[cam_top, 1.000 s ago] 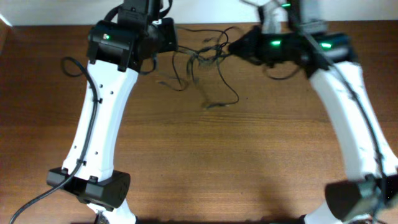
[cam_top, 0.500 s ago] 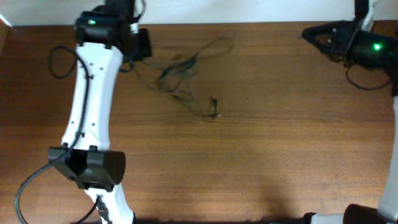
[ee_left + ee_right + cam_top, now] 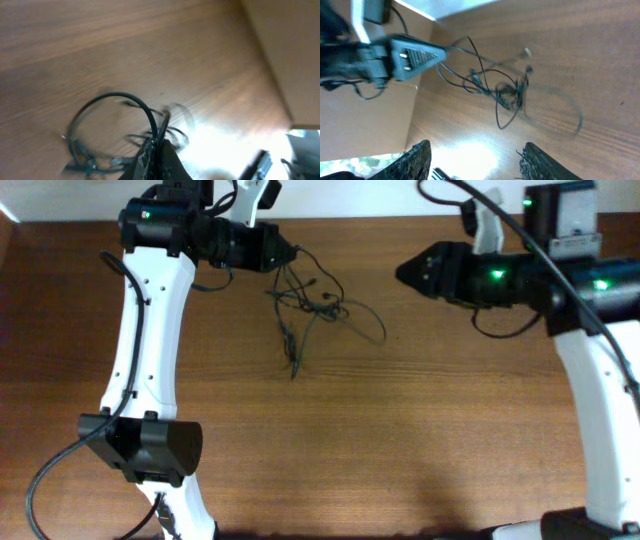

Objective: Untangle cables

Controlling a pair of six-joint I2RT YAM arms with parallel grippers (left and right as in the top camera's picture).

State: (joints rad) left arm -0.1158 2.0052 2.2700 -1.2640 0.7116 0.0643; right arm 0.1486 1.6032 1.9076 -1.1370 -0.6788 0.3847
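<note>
ok so left gripper [image 3: 288, 255] at 11 o'clock clamping one strand of cables [image 3: 310, 305], knot sitting at 12 o'clock of table [image 3: 400, 430]. right gripper [image 3: 403, 272] hovering at 1 o'clock, fingers apart, gripping nothing.

risk imo: left pulling solo, knot cinching tighter or whole bundle dragging along; thin strand slipping out.

not seeing any brand or readable writing.

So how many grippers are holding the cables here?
1. The left gripper, at left, is shut on a strand of the cables; the right gripper sits open, apart from them.

Fingers [image 3: 161, 159] pinching cables [image 3: 118, 94] (blurred loops), wooden table [image 3: 150, 40]
</note>
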